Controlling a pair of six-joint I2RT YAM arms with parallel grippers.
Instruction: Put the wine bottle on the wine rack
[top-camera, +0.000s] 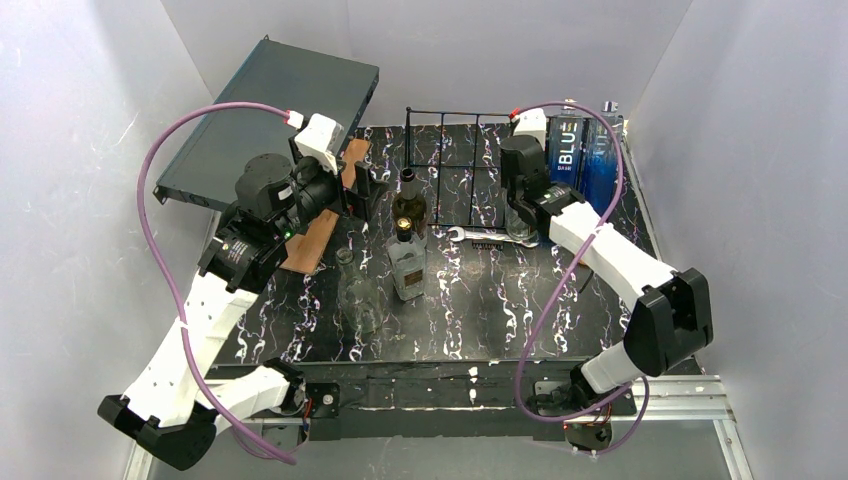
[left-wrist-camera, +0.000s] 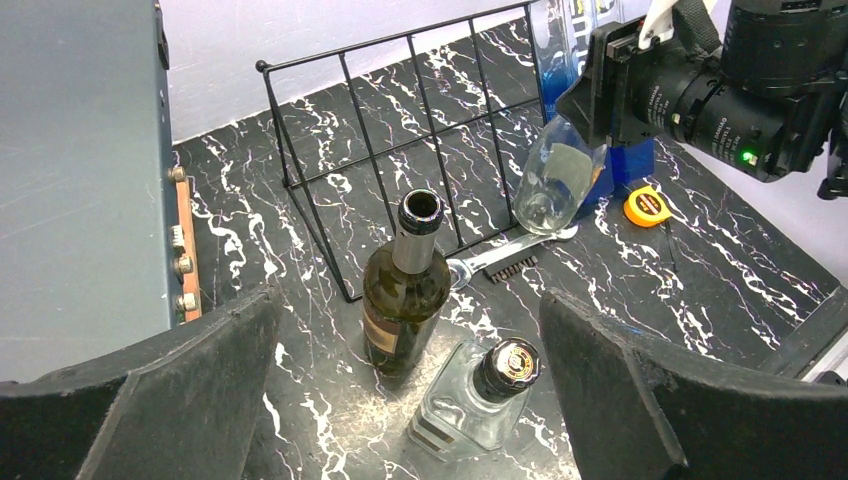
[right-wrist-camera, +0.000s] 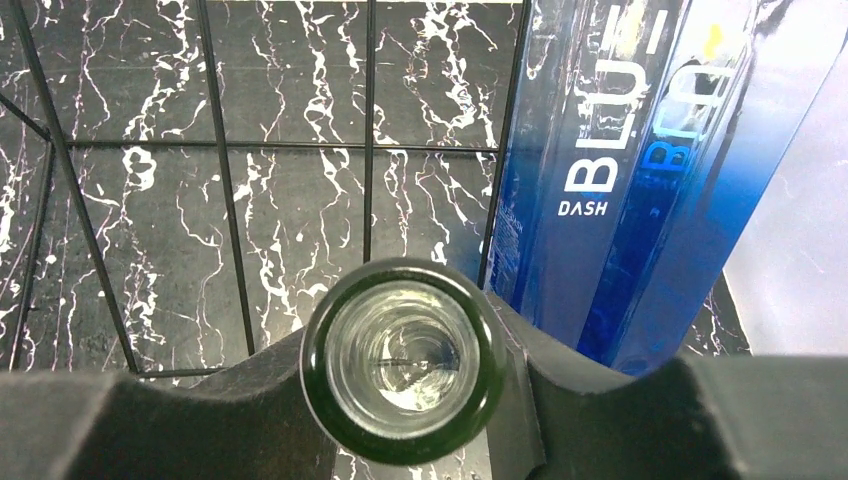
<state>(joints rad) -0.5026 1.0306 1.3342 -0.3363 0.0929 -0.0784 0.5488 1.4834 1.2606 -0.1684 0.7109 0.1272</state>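
The black wire wine rack (top-camera: 455, 165) stands at the back middle of the table, also in the left wrist view (left-wrist-camera: 400, 130) and the right wrist view (right-wrist-camera: 230, 200). My right gripper (top-camera: 522, 210) is shut on the neck of a clear green-rimmed wine bottle (right-wrist-camera: 403, 360), held tilted at the rack's right end (left-wrist-camera: 555, 180). A dark wine bottle (top-camera: 407, 200) stands upright and open in front of the rack (left-wrist-camera: 405, 290). My left gripper (left-wrist-camera: 410, 400) is open and empty, left of the dark bottle.
A square clear bottle with a black cap (top-camera: 407, 262) stands just in front of the dark bottle. Two tall blue bottles are right of the rack. A wrench (top-camera: 485, 237), a yellow tape measure (left-wrist-camera: 645, 207), a brown board (top-camera: 318, 235) and a big grey flat box (top-camera: 270, 120) are nearby.
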